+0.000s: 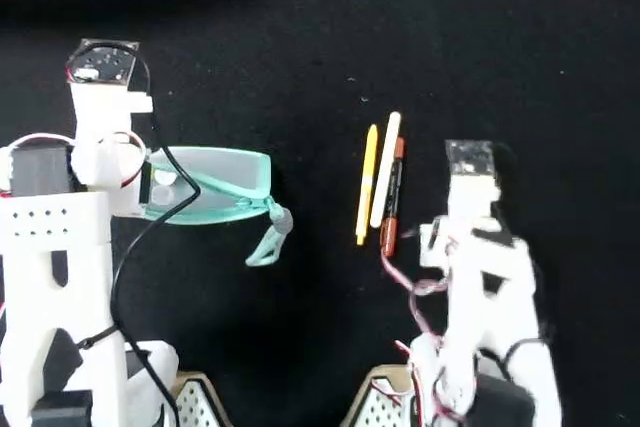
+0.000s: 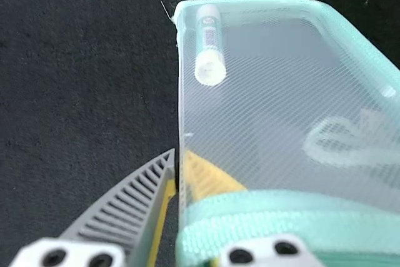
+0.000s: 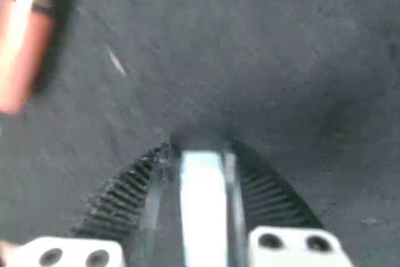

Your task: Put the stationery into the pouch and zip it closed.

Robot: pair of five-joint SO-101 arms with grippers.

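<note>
Finding the left hand [image 2: 178, 161] clamping one end of the translucent mint-green zip pouch [image 1: 215, 182], jaws closed on its thin wall. Placing the pouch on the left half of the black cloth-covered counter [image 1: 300, 47], roughly midway between near and far edges, with its long axis running parallel to the near edge and a mint loop strap [image 1: 265, 242] trailing from the end facing the counter's centre. Noting a white cylindrical tube [image 2: 209, 45] already lying inside, close to a corner of the pouch.

Finding the right hand [image 3: 201, 154] hanging low over the right half of the counter, jaws drawn in on a pale blue-white bar [image 3: 203, 204] lying lengthwise between them. Unable to tell what kind of item this is.

Recording three pens lying loose near the counter's centre, side by side, long axes running roughly from near edge to far edge:
- a slim yellow pen [image 1: 366, 185]
- a white pen [image 1: 386, 169]
- an orange-and-brown pen [image 1: 392, 197], lying just beside the right hand

Judging the governing relation as follows:
- Pouch lying leftward of the right hand, well apart, with the three pens between.
- Any carry toward the pouch passing above those pens and risking dragging them if kept low.
- Strap end facing the right hand, favouring entry along the pouch's long axis.

Unable to tell whether the mouth is standing open. Judging filling as under way and zipping as not yet reached.
</note>
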